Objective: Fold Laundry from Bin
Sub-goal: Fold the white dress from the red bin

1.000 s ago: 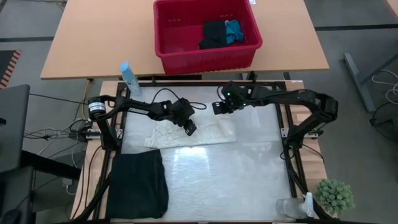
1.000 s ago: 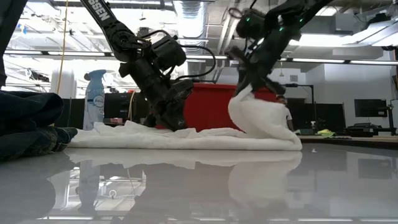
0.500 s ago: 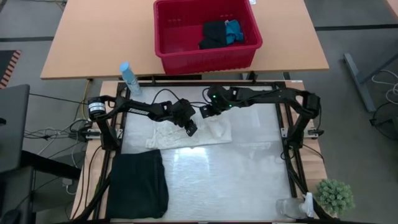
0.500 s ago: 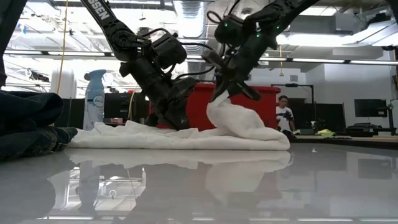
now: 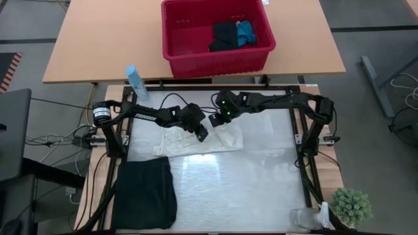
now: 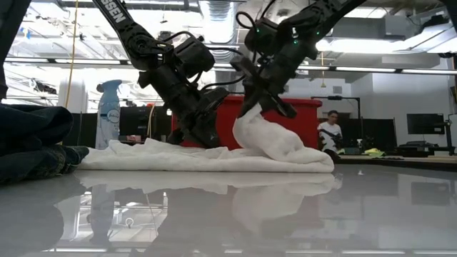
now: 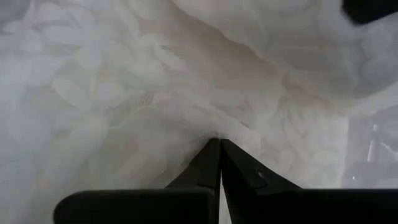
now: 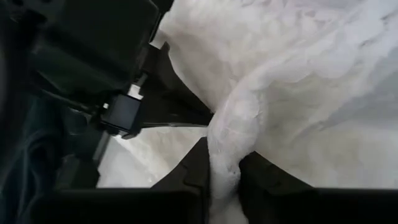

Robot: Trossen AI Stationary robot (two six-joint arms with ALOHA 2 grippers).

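The white crinkled garment (image 5: 196, 140) is lying on the work table (image 5: 248, 189) just in front of the red bin (image 5: 215, 34), its long axis running side to side across the table. The right gripper (image 5: 218, 121) is pinching a bunched fold of that cloth between its fingers (image 8: 193, 171) and holding the garment's right end up off the surface, doubled toward the middle. The left gripper (image 5: 200, 133) is sitting with its fingers (image 7: 214, 165) pressed together, tips down on the same cloth, just to the left of the lifted fold. The two grippers are nearly touching, so the fold line appears to be forming right at the left gripper; the right arm is the one carrying the free end, and its next travel probably lies leftward along the garment's length. A black garment (image 5: 145, 192) is lying flat at the table's near left corner, well apart from the bin, which is holding black and bright blue pieces (image 5: 234, 34). White lettering is showing on the left arm (image 6: 114, 10) in the low view, cut off and only partly legible
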